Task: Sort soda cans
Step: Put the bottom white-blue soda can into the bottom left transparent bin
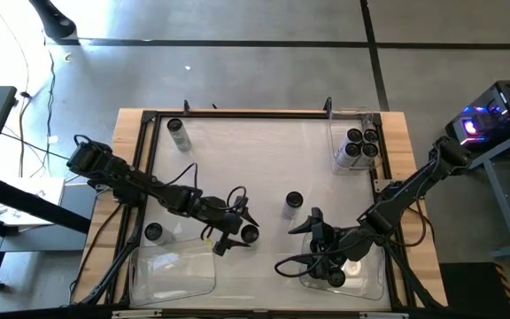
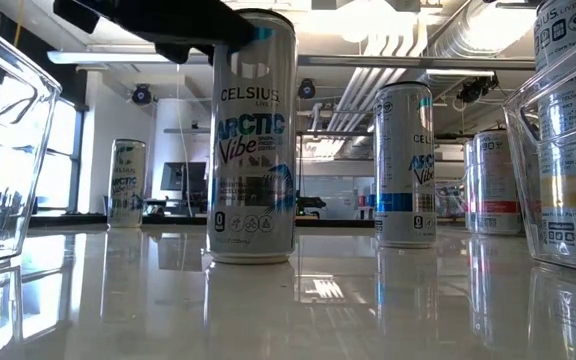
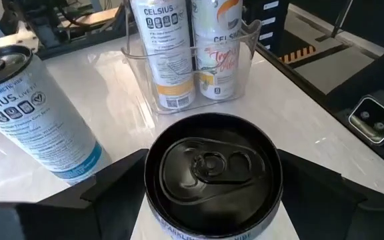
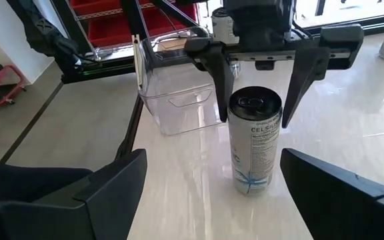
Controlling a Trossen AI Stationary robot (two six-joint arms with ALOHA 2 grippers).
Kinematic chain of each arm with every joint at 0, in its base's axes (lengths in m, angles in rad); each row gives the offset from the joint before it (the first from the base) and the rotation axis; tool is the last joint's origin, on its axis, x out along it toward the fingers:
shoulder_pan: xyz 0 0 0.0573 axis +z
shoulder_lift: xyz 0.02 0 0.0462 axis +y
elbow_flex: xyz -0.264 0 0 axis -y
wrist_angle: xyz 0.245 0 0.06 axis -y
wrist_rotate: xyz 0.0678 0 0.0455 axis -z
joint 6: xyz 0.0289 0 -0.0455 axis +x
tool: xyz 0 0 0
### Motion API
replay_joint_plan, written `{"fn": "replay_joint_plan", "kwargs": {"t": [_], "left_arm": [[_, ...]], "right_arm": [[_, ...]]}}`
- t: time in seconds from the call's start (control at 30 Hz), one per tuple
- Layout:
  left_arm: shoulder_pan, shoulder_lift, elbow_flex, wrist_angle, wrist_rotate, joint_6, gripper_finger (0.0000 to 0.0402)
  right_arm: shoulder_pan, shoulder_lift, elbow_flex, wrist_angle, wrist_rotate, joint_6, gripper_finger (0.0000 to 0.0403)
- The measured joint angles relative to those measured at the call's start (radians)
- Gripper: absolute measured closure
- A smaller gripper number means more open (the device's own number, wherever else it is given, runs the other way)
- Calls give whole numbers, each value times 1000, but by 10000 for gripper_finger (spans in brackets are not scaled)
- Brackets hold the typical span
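Note:
A soda can (image 1: 250,234) stands upright on the white table near its middle front, lettered "Arctic Vibe" in the low view (image 2: 253,140). My left gripper (image 1: 237,233) is open and reaches in from the left. Its fingers (image 4: 222,83) stand on either side of the can's top (image 3: 212,163), close up to its rim. My right gripper (image 1: 296,241) hangs open and empty by the near-right bin (image 1: 370,276), facing that can (image 4: 255,143). A second loose can (image 1: 292,205) stands just to the right.
A clear bin (image 1: 336,146) at the far right holds several cans. A clear bin (image 1: 180,275) sits at the near left, with a can (image 1: 154,232) at its far edge. One can (image 1: 178,133) stands at the far left. A raised frame (image 1: 237,113) rims the table.

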Motion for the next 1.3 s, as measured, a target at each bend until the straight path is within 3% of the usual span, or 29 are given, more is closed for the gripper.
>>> {"fn": "replay_joint_plan", "kwargs": {"t": [0.53, 0.9, 1.0, 1.1, 1.3], "left_arm": [[0, 3, 1, 14, 1, -101, 101], [-3, 37, 1, 44, -38, -241, 153], [-17, 19, 1, 38, -93, -303, 154], [-48, -16, 16, 17, -187, -386, 154], [-191, -102, 188, -232, -534, -552, 154]], "right_arm": [[0, 0, 0, 0, 0, 0, 62], [2, 0, 0, 0, 0, -5, 62], [2, 0, 0, 0, 2, -27, 62], [2, 0, 0, -12, 74, -36, 62], [-22, 1, 0, -81, 228, -29, 62]]}}
